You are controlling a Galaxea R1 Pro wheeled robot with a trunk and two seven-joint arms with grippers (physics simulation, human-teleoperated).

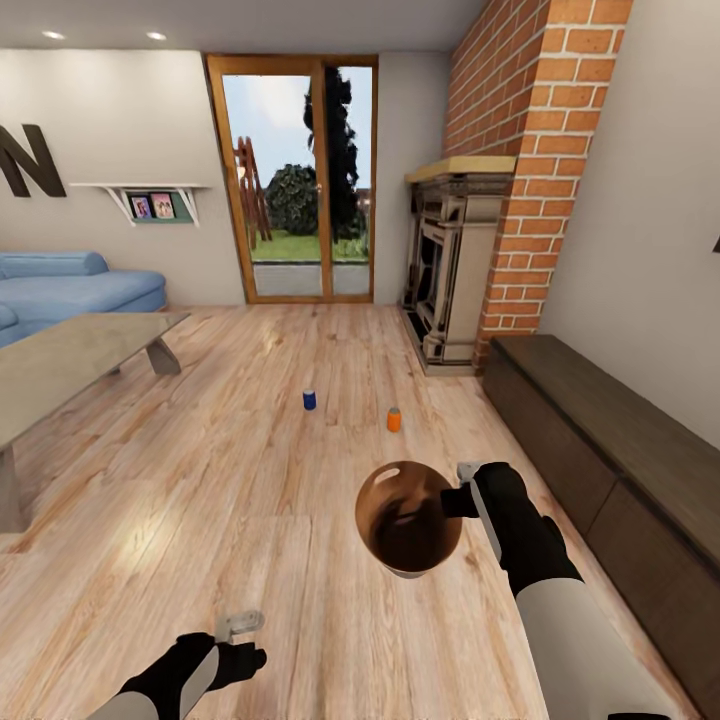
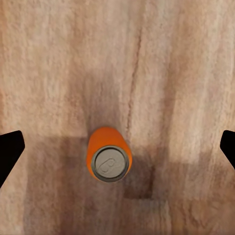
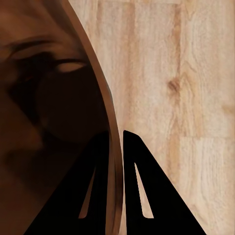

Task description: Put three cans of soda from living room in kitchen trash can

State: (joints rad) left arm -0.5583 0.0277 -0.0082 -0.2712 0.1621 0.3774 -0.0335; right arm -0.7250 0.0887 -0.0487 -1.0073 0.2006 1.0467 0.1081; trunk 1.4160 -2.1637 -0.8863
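We stand in the living room, on a light wood plank floor [image 1: 250, 480] that stretches ahead to wood-framed glass doors [image 1: 295, 180]. A red brick fireplace [image 1: 500, 200] rises on the right with a long dark bench [image 1: 620, 440] along that wall, and a light blue sofa [image 1: 70, 290] and a grey coffee table [image 1: 70, 360] sit at the left. Our right gripper [image 3: 115, 147] holds the tash can [image 1: 408, 518] out in front of us, above the floor, its glossy brown inside facing up; the wrist view shows the two fingers pressed on either side of the rim, pinching it. Our left gripper [image 2: 117, 147] hangs low at the left, its fingers spread wide, and its wrist view looks straight down on an upright orange can [image 2: 108, 160] standing on the floor between the dark fingertips. Further ahead, a dark blue can [image 1: 310, 399] and a second orange can [image 1: 394, 419] stand upright on the floor, near each other but apart. We judge the step in hand to be collecting the first can: the left arm is lined up above it. The next move calls for lowering the spread fingers around the can, closing on it, then carrying it over the bin's open mouth.
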